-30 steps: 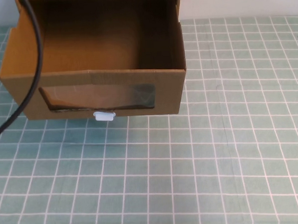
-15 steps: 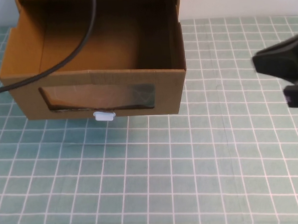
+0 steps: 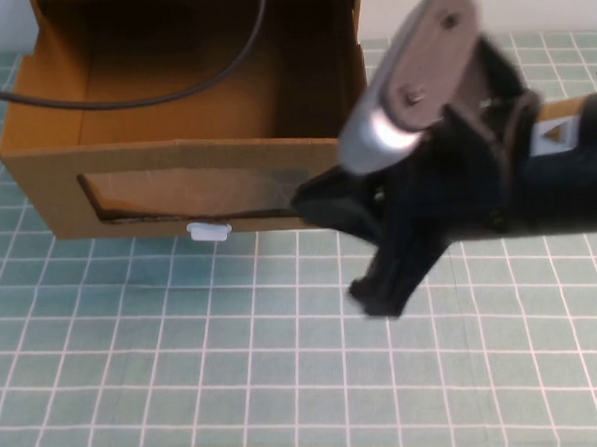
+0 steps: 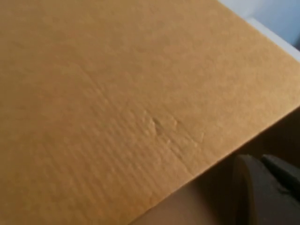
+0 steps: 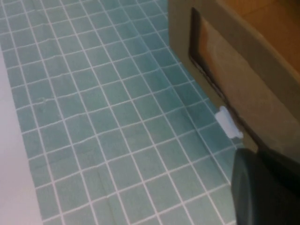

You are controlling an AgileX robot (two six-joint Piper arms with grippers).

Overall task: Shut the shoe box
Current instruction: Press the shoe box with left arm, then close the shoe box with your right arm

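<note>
Now the shoe box (image 3: 184, 139) is seen at the far left of the green gridded tabletop (image 3: 236, 367), its hinged lid raised at the back so that the brown interior is open to the high view. The clear window (image 3: 192, 194) sits in the box front, and the small white pull tab (image 3: 209, 230) is found just below it at the front's lower edge.

The right tool (image 3: 382, 289) is held high above the table, only overlapping the box's right front corner in the high view; contact cannot be confirmed. Whether it is wide or narrow cannot be told, since its tips are blurred in the high view and cut off in the right wrist view. The right arm is stretched in from the right side and angled down and leftward, with its silver joint raised above the box's right wall.

For the closing to go well, a flat push is judged best: the raised lid should be met near its middle and pressed forward and down over the box, so that the lid is not skewed and jammed. A push at the corner alone is likely to twist it.

The left tool is only partly seen; in the left wrist view its dark fingers show at the lower right, beside cardboard seen close up, and a black cable (image 3: 171, 90) is draped over the open box.
</note>
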